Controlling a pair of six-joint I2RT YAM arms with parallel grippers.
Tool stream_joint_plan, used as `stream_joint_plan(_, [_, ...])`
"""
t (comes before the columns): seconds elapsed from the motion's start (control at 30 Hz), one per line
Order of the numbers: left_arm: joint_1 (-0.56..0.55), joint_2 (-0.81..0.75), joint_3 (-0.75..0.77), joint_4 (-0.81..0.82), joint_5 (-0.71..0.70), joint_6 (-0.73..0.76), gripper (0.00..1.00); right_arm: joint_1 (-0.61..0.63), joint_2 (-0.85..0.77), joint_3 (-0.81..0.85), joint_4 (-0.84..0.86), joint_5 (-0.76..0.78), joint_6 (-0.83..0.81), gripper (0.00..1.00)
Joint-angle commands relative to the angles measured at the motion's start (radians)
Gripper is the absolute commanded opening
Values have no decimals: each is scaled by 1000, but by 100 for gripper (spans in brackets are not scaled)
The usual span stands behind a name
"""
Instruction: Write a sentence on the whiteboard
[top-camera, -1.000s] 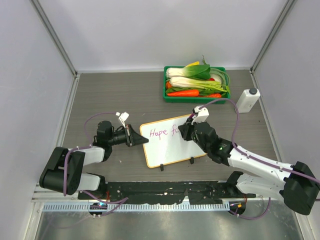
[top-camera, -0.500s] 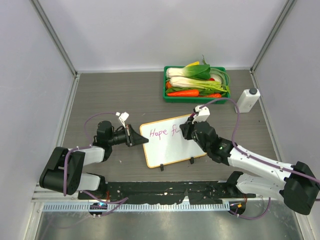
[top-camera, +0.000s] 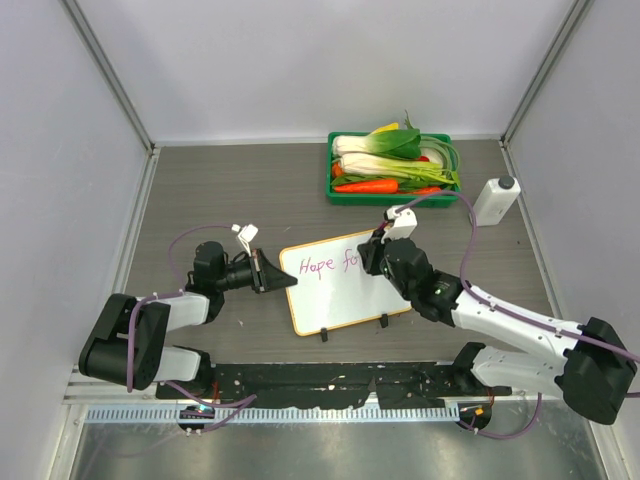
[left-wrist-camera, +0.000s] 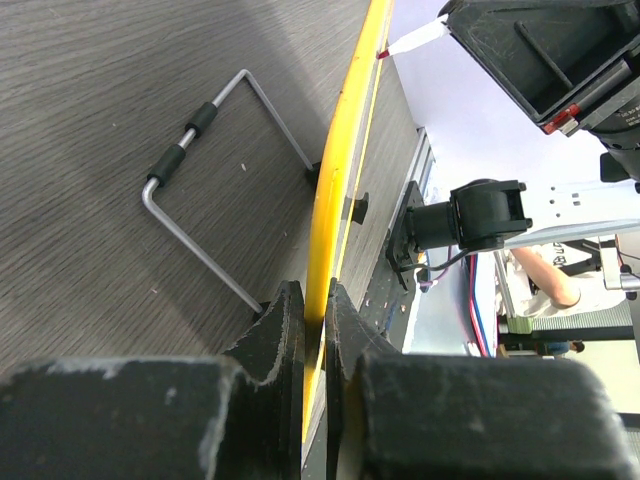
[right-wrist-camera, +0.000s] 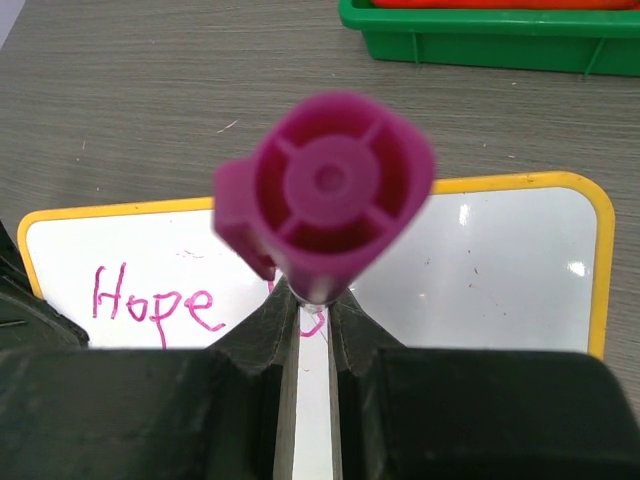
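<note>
The sentence (top-camera: 322, 266) is barely begun. "Hope" and the start of a second word run in magenta along the upper left of the whiteboard (top-camera: 345, 300), which sits at the centre of the top view, below the green tray (top-camera: 392, 196). Most of the white face is bare, so I judge the bulk of the writing is yet to come.

The right gripper (right-wrist-camera: 310, 300) is closed narrow on a magenta marker (right-wrist-camera: 325, 190). The marker's butt end fills the middle of the right wrist view and hides the tip (so I cannot tell whether the tip touches the board). The left gripper (left-wrist-camera: 314, 295) is pinched almost shut on the board's yellow rim at its left edge. A wire stand (left-wrist-camera: 200, 205) shows behind the board, at the left of that view.

That pinch covers only a short stretch of one edge. Firm marker pressure far to the right could pivot or flex the board and smear the strokes. The marker could twist between the fingers and thin the line. The words head toward the right rim and may run out of room. The wrist could also brush wet ink when it moves down for the second line.
</note>
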Motion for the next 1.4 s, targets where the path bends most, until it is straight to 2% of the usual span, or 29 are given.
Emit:
stream_joint_plan(0.0, [-1, 8, 8, -57, -82, 41, 0, -5, 21, 42, 35, -6, -14, 1])
stream_joint_plan(0.53, [0, 8, 10, -57, -82, 43, 0, -17, -57, 8, 31, -17, -5, 1])
stream_joint_plan(1.0, [-1, 7, 8, -56, -79, 43, 0, -38, -19, 2, -11, 6, 10, 2])
stream_joint_plan(1.37, [0, 10, 10, -57, -82, 43, 0, -40, -53, -39, -48, -12, 9, 1])
